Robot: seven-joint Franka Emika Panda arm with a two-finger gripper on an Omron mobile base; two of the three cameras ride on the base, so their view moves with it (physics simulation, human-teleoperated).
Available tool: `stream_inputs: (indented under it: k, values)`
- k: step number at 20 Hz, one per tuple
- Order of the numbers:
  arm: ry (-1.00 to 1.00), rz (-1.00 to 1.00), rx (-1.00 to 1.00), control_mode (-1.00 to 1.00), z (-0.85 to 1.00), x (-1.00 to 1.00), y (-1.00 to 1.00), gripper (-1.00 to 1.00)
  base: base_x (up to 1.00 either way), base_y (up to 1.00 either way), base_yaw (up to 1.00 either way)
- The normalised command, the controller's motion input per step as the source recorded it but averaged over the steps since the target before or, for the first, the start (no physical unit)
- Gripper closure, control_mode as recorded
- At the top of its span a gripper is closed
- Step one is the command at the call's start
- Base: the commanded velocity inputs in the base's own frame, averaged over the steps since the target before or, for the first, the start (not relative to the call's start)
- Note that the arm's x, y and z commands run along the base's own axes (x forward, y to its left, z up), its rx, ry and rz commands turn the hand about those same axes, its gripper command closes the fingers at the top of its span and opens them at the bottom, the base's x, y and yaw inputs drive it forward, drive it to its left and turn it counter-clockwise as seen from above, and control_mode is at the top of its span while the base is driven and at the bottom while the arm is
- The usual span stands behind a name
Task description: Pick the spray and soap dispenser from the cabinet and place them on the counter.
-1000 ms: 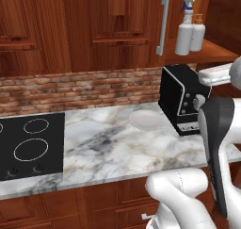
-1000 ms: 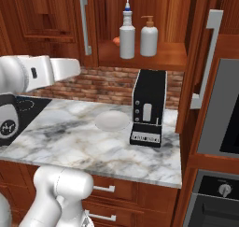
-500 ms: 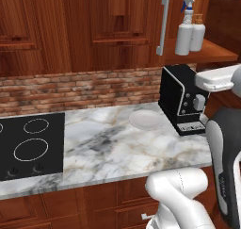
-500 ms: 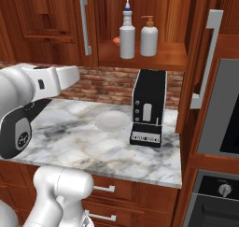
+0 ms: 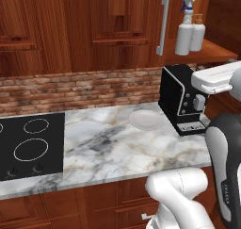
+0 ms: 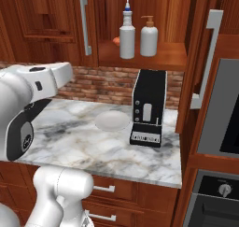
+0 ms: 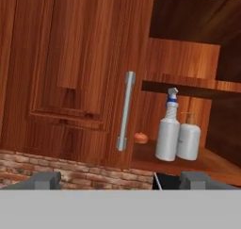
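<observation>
Spray (image 7: 168, 126) and soap dispenser (image 7: 189, 137) both stand upright on the shelf inside the open cabinet (image 6: 140, 58), so neither half of the task has been done — nothing has been lifted and nothing has been set down on the bench (image 5: 117, 148). Seen along the gripper (image 7: 120, 180), the two bottles are ahead of it and a little to its right, well apart from the fingertips (image 7: 46, 180), with the spray on the nearer-left side and the soap dispenser just beside it on the right, so close that they look to be touching. A small orange object (image 7: 140, 138) sits on the same shelf to the left of the spray, near the closed door's silver bar handle (image 7: 124, 111).

The gripper's jaws stand wide apart with nothing between them; it holds no bottle. It points at the cabinet from some way off, at about shelf height, above the black coffee machine (image 6: 148, 108) that stands on the bench under the shelf.

What is left, judging by how things lie: close the gap to the shelf, take one bottle — the spray looks the easier first choice, being nearer the gripper's centre line — carry it down to a bare part of the marble, then go back for the other. A pale round plate (image 6: 112, 121) lies on the bench beside the coffee machine, with bare marble all around it.
</observation>
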Motion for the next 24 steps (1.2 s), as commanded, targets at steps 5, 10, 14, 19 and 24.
stream_inputs:
  k: [5, 10, 14, 19, 24]
  values:
    - [-0.08, 0.00, 0.00, -1.00, 0.08, 0.00, 0.02, -1.00, 0.00, 0.00, 0.00]
    - [-0.06, 0.00, 0.03, -1.00, 0.03, 0.03, 0.01, -1.00, 0.00, 0.00, 0.00]
    - [-0.01, 0.02, 0.09, -1.00, 0.04, 0.08, 0.00, -1.00, 0.00, 0.00, 0.00]
    - [-0.01, 0.02, 0.10, -1.00, 0.12, 0.19, 0.11, -1.00, 0.00, 0.00, 0.00]
    - [-0.02, 0.02, 0.08, -1.00, 0.14, 0.22, 0.18, -1.00, 0.00, 0.00, 0.00]
